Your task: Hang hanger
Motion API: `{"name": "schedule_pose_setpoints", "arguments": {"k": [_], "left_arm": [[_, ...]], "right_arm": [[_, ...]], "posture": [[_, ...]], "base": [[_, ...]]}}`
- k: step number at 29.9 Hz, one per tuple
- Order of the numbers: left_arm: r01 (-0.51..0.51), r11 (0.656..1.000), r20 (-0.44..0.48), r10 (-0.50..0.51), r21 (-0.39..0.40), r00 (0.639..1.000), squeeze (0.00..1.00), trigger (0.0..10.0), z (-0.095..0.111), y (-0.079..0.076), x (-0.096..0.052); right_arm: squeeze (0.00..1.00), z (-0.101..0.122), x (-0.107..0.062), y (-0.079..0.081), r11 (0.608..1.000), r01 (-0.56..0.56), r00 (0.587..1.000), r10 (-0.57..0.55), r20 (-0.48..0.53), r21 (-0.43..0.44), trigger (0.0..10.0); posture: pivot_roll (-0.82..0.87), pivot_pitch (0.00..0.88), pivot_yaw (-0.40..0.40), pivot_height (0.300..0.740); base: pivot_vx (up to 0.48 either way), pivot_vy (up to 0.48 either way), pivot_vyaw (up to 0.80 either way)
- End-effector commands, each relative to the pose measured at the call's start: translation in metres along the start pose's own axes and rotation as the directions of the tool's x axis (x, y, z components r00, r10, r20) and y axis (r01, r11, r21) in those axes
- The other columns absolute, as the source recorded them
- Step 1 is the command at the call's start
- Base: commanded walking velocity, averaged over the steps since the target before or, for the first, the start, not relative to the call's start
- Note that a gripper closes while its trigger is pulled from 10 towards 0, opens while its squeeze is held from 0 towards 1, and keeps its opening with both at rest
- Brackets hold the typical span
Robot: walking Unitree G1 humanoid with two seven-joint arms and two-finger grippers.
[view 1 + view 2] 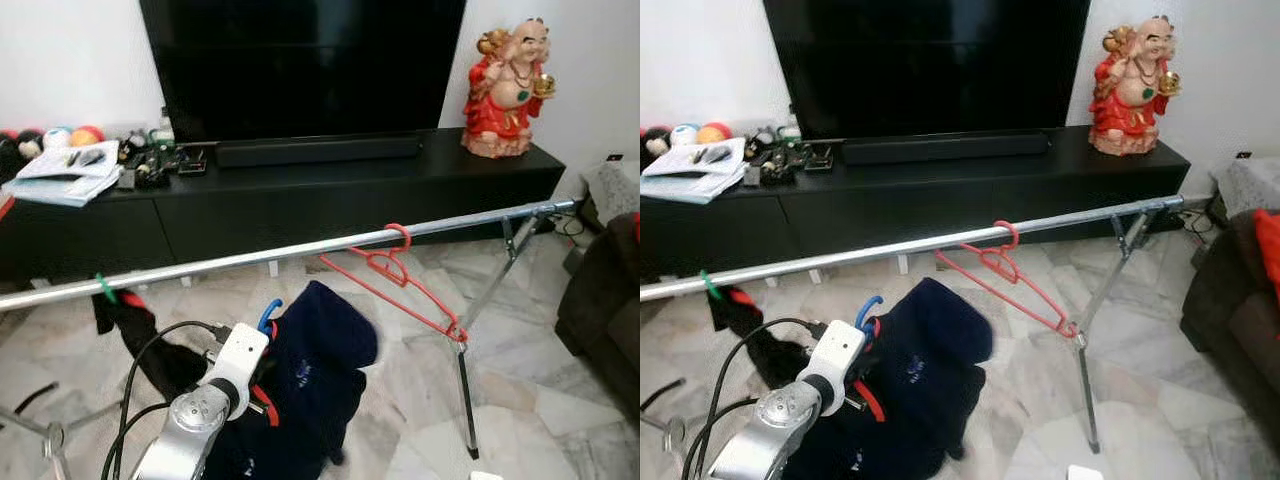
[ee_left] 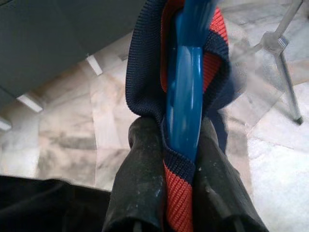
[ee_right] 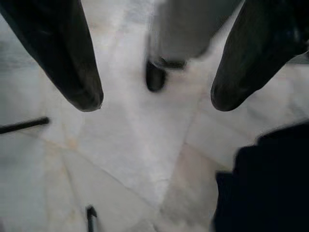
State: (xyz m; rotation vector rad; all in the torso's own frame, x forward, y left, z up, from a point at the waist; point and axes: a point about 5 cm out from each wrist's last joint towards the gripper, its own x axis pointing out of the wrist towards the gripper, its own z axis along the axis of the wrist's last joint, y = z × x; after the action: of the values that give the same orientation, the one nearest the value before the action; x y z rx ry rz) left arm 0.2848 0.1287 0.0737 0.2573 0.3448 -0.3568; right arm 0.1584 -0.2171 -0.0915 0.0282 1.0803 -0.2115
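Observation:
A blue hanger carries a navy garment with red trim. My left gripper is shut on the hanger's neck, its black fingers pressing the collar from both sides. The hanger's blue hook pokes up below the silver rail of the drying rack. An empty red hanger hangs on that rail to the right. A green hook with a dark garment hangs at the rail's left. My right gripper is open above the marble floor.
A black TV console with a soundbar, papers and small items stands behind the rack, under a large TV. A red figurine sits at its right end. The rack's leg stands on the floor at right, near a dark sofa.

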Motion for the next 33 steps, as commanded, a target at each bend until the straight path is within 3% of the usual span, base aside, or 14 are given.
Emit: {"name": "schedule_pose_setpoints", "arguments": {"k": [1,17,22,25,33], "left_arm": [[-0.015,1.0,0.004,0.015,0.013,1.0,0.0,10.0,0.0,0.002,-0.002],[-0.031,0.999,-0.012,0.031,0.016,0.999,0.0,10.0,-0.001,0.003,0.0],[-0.062,0.998,-0.034,0.062,0.012,0.997,0.0,10.0,-0.006,0.005,0.0],[-0.119,0.993,-0.027,0.118,-0.025,0.993,0.0,10.0,-0.007,0.012,-0.001],[-0.156,0.987,-0.022,0.156,-0.035,0.988,0.0,10.0,-0.009,0.02,-0.003]], "right_arm": [[0.0,-0.002,0.0,0.002,1.0,-0.007,1.0,0.007,-0.008,-0.001,10.0],[0.0,-0.001,0.0,0.002,1.0,-0.018,1.0,0.018,-0.012,-0.015,10.0],[0.0,0.0,0.0,0.001,0.999,-0.024,1.0,0.023,-0.01,-0.04,10.0],[0.0,0.001,0.0,0.001,0.998,-0.029,1.0,0.029,-0.006,-0.063,10.0],[0.0,0.001,0.0,-0.001,0.997,-0.032,0.999,0.031,-0.009,-0.068,10.0]], "posture": [[0.11,0.0,0.002,0.74],[0.12,0.0,-0.004,0.74],[0.12,0.0,-0.011,0.74],[0.12,0.0,-0.016,0.74],[0.11,0.0,-0.025,0.74]], "base": [[0.0,-0.465,0.8],[0.0,-0.461,0.1],[0.0,0.0,0.16],[0.0,0.0,0.8],[0.0,0.0,0.8]]}}
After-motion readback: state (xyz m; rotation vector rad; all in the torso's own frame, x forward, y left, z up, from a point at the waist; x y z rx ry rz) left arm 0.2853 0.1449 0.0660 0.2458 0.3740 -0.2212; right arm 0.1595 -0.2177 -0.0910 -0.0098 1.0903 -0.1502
